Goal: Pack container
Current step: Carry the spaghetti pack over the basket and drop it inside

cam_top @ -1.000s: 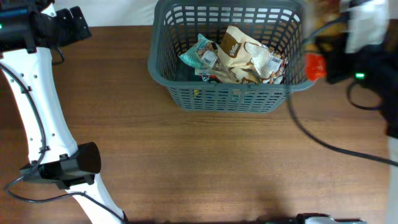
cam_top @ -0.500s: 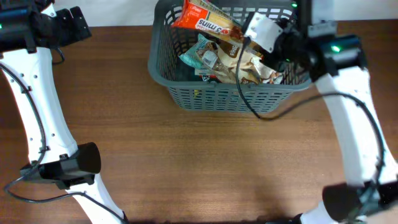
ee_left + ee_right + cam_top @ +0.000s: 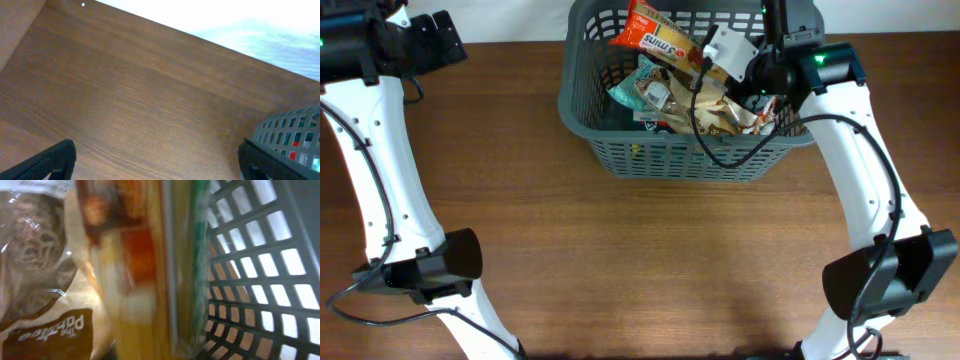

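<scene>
The container (image 3: 582, 110) is a dark grey slotted basket at the table's far middle, holding several snack packets (image 3: 665, 95). My right gripper (image 3: 712, 58) is over the basket, opening to let go of a red and orange snack packet (image 3: 655, 34) onto the pile near the far rim. In the right wrist view this packet (image 3: 145, 265) fills the middle, blurred, with a brown and cream packet (image 3: 40, 275) to its left and the basket's wall (image 3: 255, 285) to its right. My left gripper (image 3: 160, 161) is open and empty over bare table, far left of the basket's corner (image 3: 287, 132).
The wooden table (image 3: 650, 260) stretches in front of the basket. The left arm's base (image 3: 430, 265) stands at the front left, and the right arm's base (image 3: 885, 280) at the front right. A black cable (image 3: 705, 150) hangs over the basket's front wall.
My right arm has swung in from the far right with the red packet and is now letting it go into the basket. The left arm has not moved.
</scene>
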Motion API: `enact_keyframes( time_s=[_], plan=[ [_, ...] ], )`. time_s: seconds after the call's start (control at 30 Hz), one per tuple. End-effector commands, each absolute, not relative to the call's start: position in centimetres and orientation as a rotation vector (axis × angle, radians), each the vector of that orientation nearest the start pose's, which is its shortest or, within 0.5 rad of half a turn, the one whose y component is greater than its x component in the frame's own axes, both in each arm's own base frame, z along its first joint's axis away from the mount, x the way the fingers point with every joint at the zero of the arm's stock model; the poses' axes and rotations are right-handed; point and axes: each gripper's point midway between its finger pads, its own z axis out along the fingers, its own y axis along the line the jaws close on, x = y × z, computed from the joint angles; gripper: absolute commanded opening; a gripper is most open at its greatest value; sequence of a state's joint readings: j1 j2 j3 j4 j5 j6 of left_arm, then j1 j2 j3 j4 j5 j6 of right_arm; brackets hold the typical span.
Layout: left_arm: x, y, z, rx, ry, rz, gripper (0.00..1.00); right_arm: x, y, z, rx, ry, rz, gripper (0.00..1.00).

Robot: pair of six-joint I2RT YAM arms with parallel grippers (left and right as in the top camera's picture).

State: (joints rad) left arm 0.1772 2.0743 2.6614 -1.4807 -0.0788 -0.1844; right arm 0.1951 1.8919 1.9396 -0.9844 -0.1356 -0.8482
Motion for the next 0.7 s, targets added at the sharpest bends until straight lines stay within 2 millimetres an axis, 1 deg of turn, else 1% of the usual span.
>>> enact_keyframes(
  time_s=[0.0, 0.07, 0.1, 0.13, 0.17, 0.2, 0.23, 0.3, 0.33, 0.4, 0.47, 0.5, 0.57, 0.6, 0.67],
  plan=[
    [46.3, 9.8, 33.8, -0.496, 2.415, 0.086, 0.99, 47.4, 12.3, 25.8, -1.253, 2.106, -0.072, 0.59],
    [46.3, 9.8, 33.8, -0.496, 2.415, 0.086, 0.99, 47.0, 12.2, 26.5, -1.176, 2.143, -0.046, 0.69],
    [46.3, 9.8, 33.8, -0.496, 2.415, 0.086, 0.99, 46.8, 12.0, 27.2, -1.126, 2.156, -0.041, 0.91],
    [46.3, 9.8, 33.8, -0.496, 2.415, 0.086, 0.99, 46.5, 11.7, 28.2, -1.054, 2.169, -0.039, 0.94],
    [46.3, 9.8, 33.8, -0.496, 2.415, 0.086, 0.99, 46.3, 11.6, 29.1, -1.004, 2.174, -0.034, 0.94],
    [46.3, 9.8, 33.8, -0.496, 2.415, 0.086, 0.99, 45.8, 11.5, 30.7, -0.944, 2.168, -0.021, 0.88],
    [46.3, 9.8, 33.8, -0.496, 2.415, 0.086, 0.99, 45.2, 11.3, 32.1, -0.898, 2.158, -0.011, 0.79],
    [46.3, 9.8, 33.8, -0.496, 2.415, 0.086, 0.99, 44.0, 11.1, 35.2, -0.806, 2.128, 0.009, 0.56],
    [46.3, 9.8, 33.8, -0.496, 2.415, 0.086, 0.99, 43.4, 10.9, 36.7, -0.752, 2.111, 0.024, 0.52],
    [46.3, 9.8, 33.8, -0.496, 2.415, 0.086, 0.99, 41.9, 10.0, 40.1, -0.625, 2.07, 0.057, 0.51],
    [46.3, 9.8, 33.8, -0.496, 2.415, 0.086, 0.99, 40.4, 8.7, 43.1, -0.513, 2.027, 0.077, 0.52],
    [46.3, 9.8, 33.8, -0.496, 2.415, 0.086, 0.99, 39.7, 7.9, 44.2, -0.467, 2.01, 0.079, 0.53],
    [46.3, 9.8, 33.8, -0.496, 2.415, 0.086, 0.99, 38.2, 6.0, 45.8, -0.4, 1.985, 0.059, 0.54],
    [46.3, 9.8, 33.8, -0.496, 2.415, 0.086, 0.99, 37.7, 5.2, 46.0, -0.374, 1.986, 0.042, 0.54],
    [46.3, 9.8, 33.8, -0.496, 2.415, 0.086, 0.99, 36.6, 2.3, 46.1, -0.255, 2.021, -0.01, 0.54]
  ],
)
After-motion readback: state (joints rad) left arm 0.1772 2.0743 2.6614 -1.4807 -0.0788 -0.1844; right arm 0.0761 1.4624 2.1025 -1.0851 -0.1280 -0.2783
